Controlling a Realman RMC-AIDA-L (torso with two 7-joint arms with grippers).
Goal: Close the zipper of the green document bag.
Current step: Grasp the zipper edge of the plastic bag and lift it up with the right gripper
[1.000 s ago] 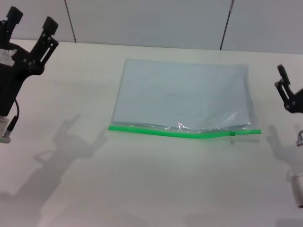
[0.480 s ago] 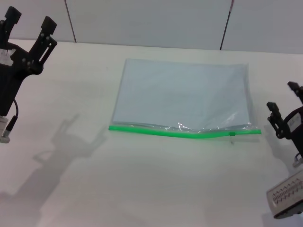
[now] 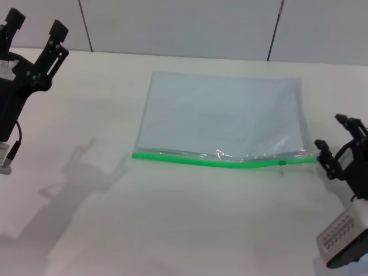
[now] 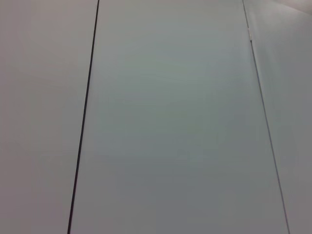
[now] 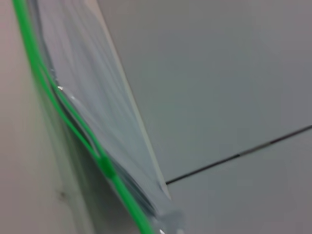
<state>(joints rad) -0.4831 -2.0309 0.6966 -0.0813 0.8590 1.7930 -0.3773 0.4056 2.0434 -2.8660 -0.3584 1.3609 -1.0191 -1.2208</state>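
Note:
The green document bag (image 3: 221,115) lies flat on the white table, a translucent pale pouch. Its zipper (image 3: 190,159) runs as a bright green strip along the near edge. The small slider tab (image 3: 282,163) sits close to the strip's right end. Left of the slider the pouch mouth gapes slightly. My right gripper (image 3: 336,138) is open and low over the table, just right of the zipper's end and apart from it. The right wrist view shows the zipper (image 5: 58,105), the slider (image 5: 106,165) and the bag (image 5: 92,92) close up. My left gripper (image 3: 35,24) is open, raised at the far left.
The white table (image 3: 190,230) extends all around the bag. Grey wall panels (image 3: 184,23) stand behind the table's far edge. The left wrist view shows only wall panels (image 4: 170,122).
My right gripper has come down and moved in toward the right end of the zipper. The left arm and the bag have not moved.

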